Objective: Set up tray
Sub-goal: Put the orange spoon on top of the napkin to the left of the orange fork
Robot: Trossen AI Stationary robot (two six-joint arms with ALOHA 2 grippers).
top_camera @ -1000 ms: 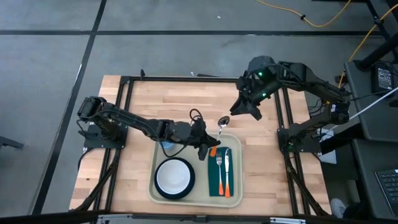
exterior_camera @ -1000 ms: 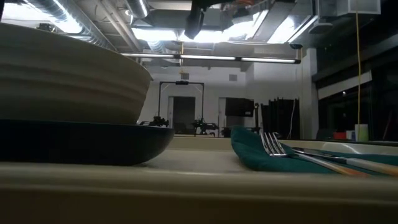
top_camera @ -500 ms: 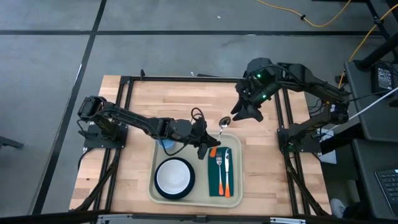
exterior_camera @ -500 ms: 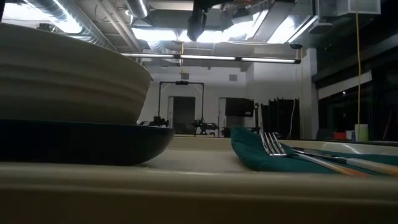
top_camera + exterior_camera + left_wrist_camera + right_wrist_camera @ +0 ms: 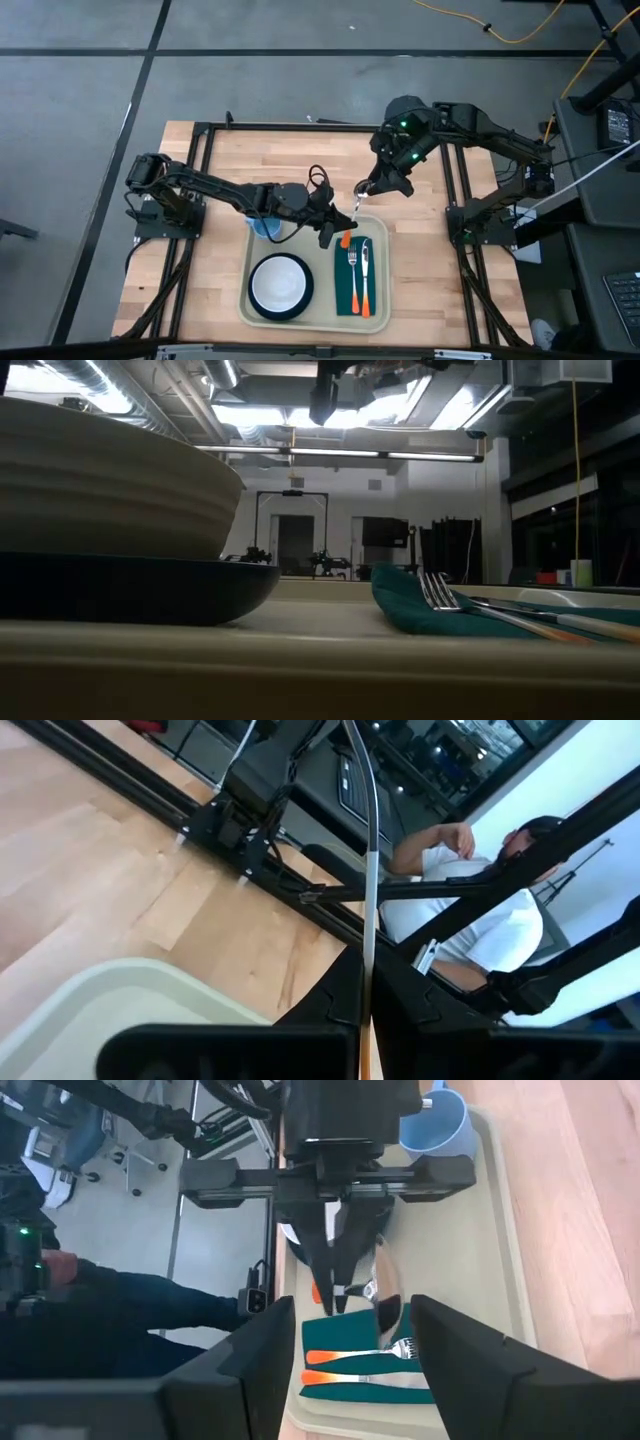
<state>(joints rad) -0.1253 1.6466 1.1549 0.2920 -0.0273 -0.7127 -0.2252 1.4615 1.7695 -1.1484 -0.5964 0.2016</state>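
Spoon [image 5: 358, 197] handover mid-frame in the high view: my left gripper [image 5: 335, 228] pinches the orange handle end with its fingers pressed tight on it, bowl end pointing up-frame toward my right gripper [image 5: 372, 186]. Spoon's long axis runs roughly from the tray [image 5: 378, 318] rim up and slightly right, crossing the tray's upper edge. Right gripper sits just above and right of the spoon bowl, fingers spread; in the right wrist view the bowl [image 5: 385, 1292] shows between the two dark fingers [image 5: 262, 1355], not yet clamped as far as I can tell. Left wrist view shows only the thin spoon shaft [image 5: 366, 870] rising from the shut fingers.

Tray lies lower centre of the high view on the worktop [image 5: 220, 165], long side running left-right in frame. On it: plate with bowl [image 5: 281, 283] lower left, green napkin [image 5: 360, 300] on the right side with fork [image 5: 352, 272] and knife [image 5: 366, 270] on top, blue cup [image 5: 262, 226] at the upper left corner, partly under the left arm.

My read: right arm is nearer the bowl end, left holds the handle, so the next move turns on the right fingers closing across the shaft before the left lets go. Free napkin strip is just down-frame of the left gripper.
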